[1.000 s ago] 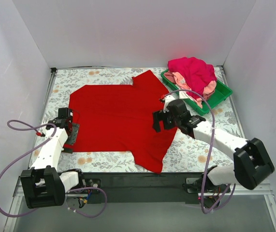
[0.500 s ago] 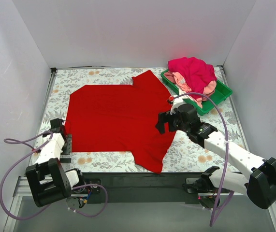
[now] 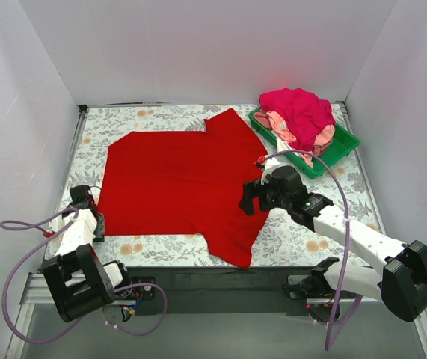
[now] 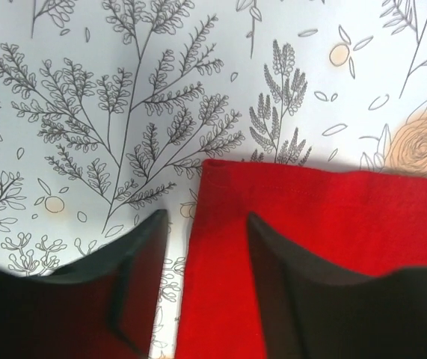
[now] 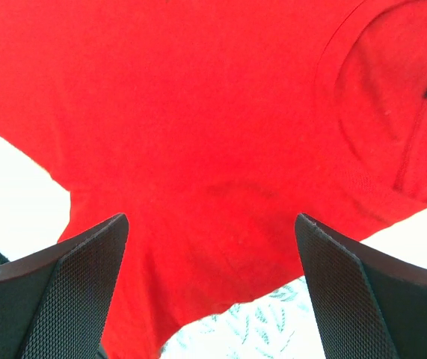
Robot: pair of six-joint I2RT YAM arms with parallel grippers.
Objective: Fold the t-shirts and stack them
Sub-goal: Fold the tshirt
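A large red t-shirt [image 3: 176, 179] lies spread flat on the floral table, its collar toward the right. My left gripper [image 3: 93, 213] is low at the shirt's near-left corner. In the left wrist view the jaws [image 4: 206, 221] stand half closed, and the red hem corner [image 4: 310, 209] lies flat between them, unpinched. My right gripper [image 3: 250, 198] hovers wide open over the shirt's right side. Its wrist view shows its fingers [image 5: 212, 224] spread above red cloth [image 5: 198, 112] below the collar. A magenta t-shirt [image 3: 299, 108] and a light pink t-shirt [image 3: 288, 127] are heaped in the tray.
The green plastic tray [image 3: 344, 146] stands at the back right corner, against the right wall. White walls close in the table on three sides. A strip of floral tablecloth [image 3: 303, 224] shows to the right of and in front of the shirt.
The left arm drew back toward the near left edge and its jaws narrowed around the shirt's corner. The right gripper shifted slightly nearer and stayed wide open.
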